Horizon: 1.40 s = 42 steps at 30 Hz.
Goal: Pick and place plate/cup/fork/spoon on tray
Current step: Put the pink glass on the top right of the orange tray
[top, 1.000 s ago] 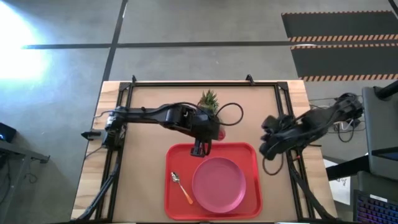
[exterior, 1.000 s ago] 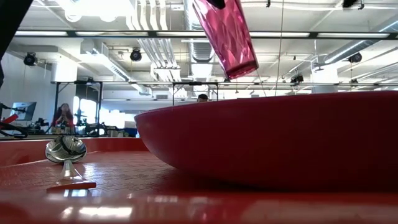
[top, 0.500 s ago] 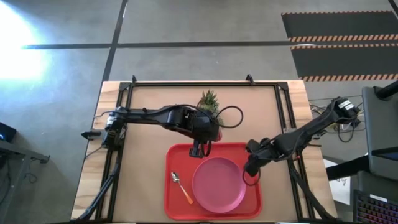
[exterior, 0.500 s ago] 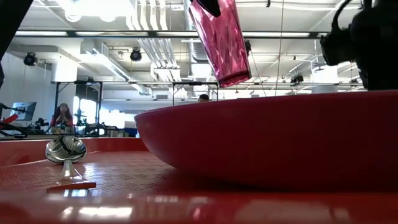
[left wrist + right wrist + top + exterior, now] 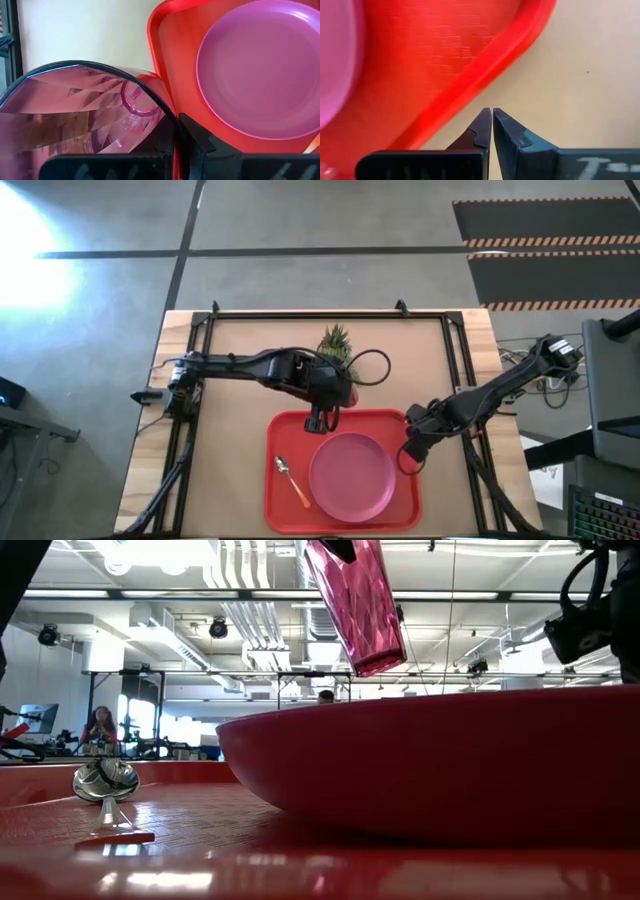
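Observation:
My left gripper [image 5: 320,418] is shut on the translucent red-pink cup [image 5: 360,605] above the far edge of the red tray [image 5: 280,430]. The cup hangs tilted, base down, clear of the tray. The pink plate [image 5: 350,475] lies flat on the tray's right half. The orange-handled spoon [image 5: 292,481] lies on the tray's left part. My right gripper [image 5: 408,458] is shut and empty, low over the table just off the tray's right rim [image 5: 485,65]. The fork does not show in any view. My left gripper holds the cup by its wall near the open rim [image 5: 167,107], coming from above. One finger [image 5: 197,137] lies on the outside of the wall; the other is inside the cup. The cup hangs below the fingers, tilted, its base [image 5: 385,660] lowest and clear of the tray.
A small potted green plant [image 5: 337,340] stands on the table behind the tray, close to my left arm. Black frame rails [image 5: 195,350] run along the table's left, far and right sides. Bare tabletop lies left and right of the tray.
My right gripper has swung from the table's right side toward the tray's right rim and the near edge, then eased slightly back to the right. My left gripper has sunk a little with the cup, which stays tilted and clear of the tray.

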Tool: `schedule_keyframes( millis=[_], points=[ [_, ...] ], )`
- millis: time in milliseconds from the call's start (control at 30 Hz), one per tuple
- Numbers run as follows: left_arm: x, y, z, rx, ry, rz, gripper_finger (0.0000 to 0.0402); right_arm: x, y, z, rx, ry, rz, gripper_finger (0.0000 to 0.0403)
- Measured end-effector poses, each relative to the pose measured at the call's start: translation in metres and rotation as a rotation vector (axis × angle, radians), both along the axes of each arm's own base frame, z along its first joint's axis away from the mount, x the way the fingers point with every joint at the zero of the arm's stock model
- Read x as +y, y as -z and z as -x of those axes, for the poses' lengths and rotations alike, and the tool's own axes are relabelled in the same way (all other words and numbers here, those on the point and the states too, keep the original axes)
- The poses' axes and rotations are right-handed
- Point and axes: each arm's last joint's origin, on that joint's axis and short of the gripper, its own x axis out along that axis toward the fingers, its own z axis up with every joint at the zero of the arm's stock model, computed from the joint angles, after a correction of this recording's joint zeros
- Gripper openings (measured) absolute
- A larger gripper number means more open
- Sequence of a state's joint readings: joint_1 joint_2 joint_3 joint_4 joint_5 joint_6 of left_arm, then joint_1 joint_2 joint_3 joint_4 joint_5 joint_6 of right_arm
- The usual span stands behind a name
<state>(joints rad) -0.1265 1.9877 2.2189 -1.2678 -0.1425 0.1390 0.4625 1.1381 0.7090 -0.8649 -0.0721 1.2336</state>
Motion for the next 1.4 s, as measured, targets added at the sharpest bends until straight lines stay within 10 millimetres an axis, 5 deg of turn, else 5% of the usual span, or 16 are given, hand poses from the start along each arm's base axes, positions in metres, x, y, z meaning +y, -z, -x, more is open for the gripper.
schedule_keyframes(
  millis=[167,733,1400],
  points=[
    [0.000,0.000,0.000,-0.001,0.000,0.000,0.0000,-0.001,0.002,0.003,0.002,0.027,-0.008,0.0008],
    [0.000,0.000,0.001,0.010,0.006,0.010,0.0000,0.007,0.054,-0.009,-0.028,0.039,-0.098,0.0008],
    [-0.002,0.008,0.001,0.054,0.037,0.071,0.0000,-0.012,0.047,-0.033,-0.241,0.069,0.037,0.0008]
  ],
)
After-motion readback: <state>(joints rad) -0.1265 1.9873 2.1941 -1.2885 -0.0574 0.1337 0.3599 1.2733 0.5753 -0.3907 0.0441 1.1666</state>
